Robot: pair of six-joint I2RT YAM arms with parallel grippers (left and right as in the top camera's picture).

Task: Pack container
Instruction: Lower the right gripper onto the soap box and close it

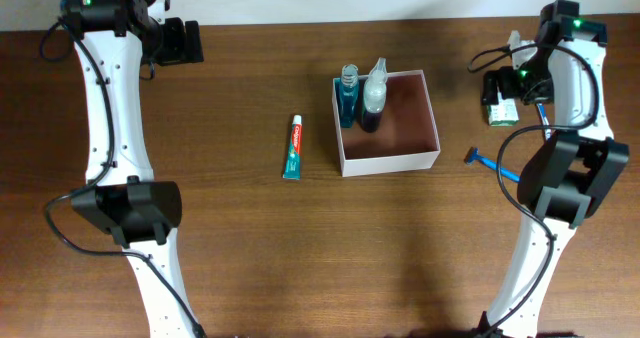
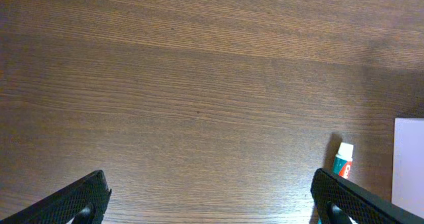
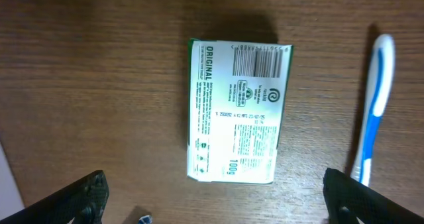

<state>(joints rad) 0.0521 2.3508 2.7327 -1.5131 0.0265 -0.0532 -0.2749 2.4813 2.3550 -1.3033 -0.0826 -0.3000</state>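
The container [image 1: 390, 123] is seen at the middle of the desk [image 1: 240, 68], with two bottles [image 1: 375, 103] stood in its far-left corner. The green-and-white packet [image 3: 238, 111] is found ahead of the right gripper [image 3: 213, 191], centred between its widely spread jaws. The packet's long axis is pointed away from them, so its narrow width would likely be spanned. The left gripper [image 2: 209, 194] is likewise released, well apart.

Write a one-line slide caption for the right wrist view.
Open right pincer hovers above a green-and-white box lying flat on the wooden table, a blue-and-white toothbrush beside it.
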